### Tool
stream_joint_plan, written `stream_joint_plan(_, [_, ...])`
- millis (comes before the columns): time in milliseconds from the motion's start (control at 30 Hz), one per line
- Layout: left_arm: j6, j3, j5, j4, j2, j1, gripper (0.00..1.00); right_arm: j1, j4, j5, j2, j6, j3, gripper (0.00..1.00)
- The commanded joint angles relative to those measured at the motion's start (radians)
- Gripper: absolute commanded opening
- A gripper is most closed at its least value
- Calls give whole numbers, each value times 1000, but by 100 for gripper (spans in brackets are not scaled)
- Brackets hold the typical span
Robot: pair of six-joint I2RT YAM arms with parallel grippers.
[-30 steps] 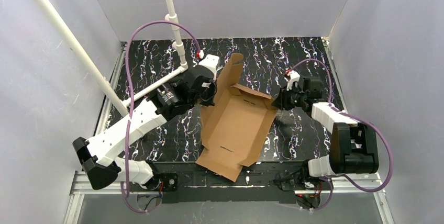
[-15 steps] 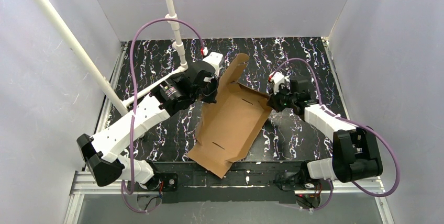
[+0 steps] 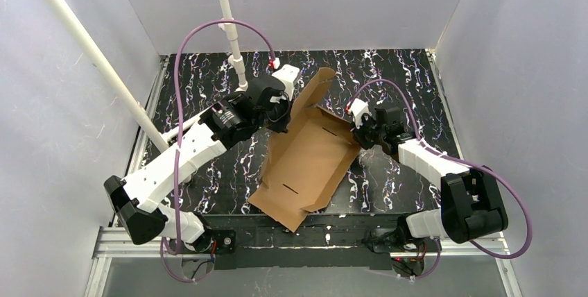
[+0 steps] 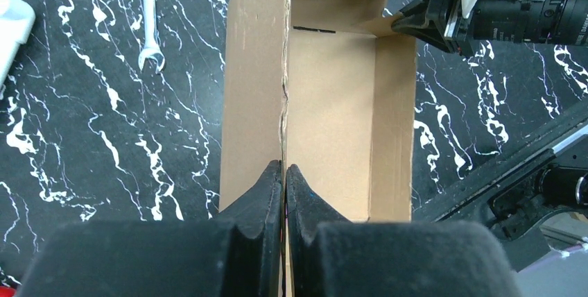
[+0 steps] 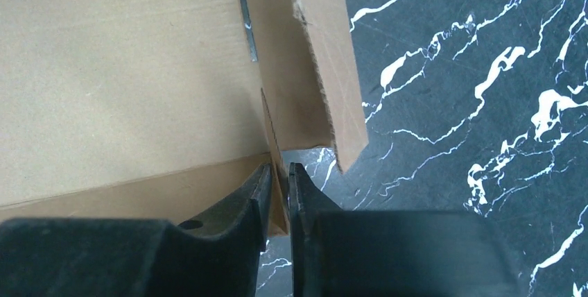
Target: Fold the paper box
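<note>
Working from both sides, the two arms handle the paper box (image 3: 308, 158), which lies slantwise and open side up on the dark marbled surface (image 3: 208, 165) between them. The left jaws are almost shut on the top edge of an upright cardboard panel. Their black fingers (image 4: 263, 196) press it from either side, and the panel runs straight ahead of them.

To the right of those jaws lies the box floor, with a thin slot at its far end. Beyond the floor stands a raised wall, and the right jaws stand around that wall's far corner. To their left the panel's outer face slopes down to the surface. Further left and ahead, a small wrench (image 4: 149, 19) lies flat, well apart from the box.

The right jaws stand narrow too, slightly open around a thin cardboard tab at the box corner, with one finger (image 5: 243, 200) on the box side of it. Just ahead of them and slightly right, a flap (image 5: 312, 61) stands tilted. Cardboard fills the space to their left and marbled surface the space to their right.

From overhead, a tall flap (image 3: 315, 89) rises just beyond the left jaws. The box's near corner reaches over the dark rail (image 3: 347, 231) by the arm bases.
</note>
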Motion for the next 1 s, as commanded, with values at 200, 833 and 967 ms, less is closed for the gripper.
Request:
stream_joint_plan(200, [140, 69, -32, 24, 18, 17, 0, -89, -94, -47, -32, -12, 47, 37])
stream_joint_plan(833, [361, 101, -18, 75, 48, 16, 0, -245, -449, -373, -169, -344, 202, 76])
stream_joint_plan(967, [365, 118, -9, 75, 57, 17, 0, -231, -452, -393, -80, -346, 269, 77])
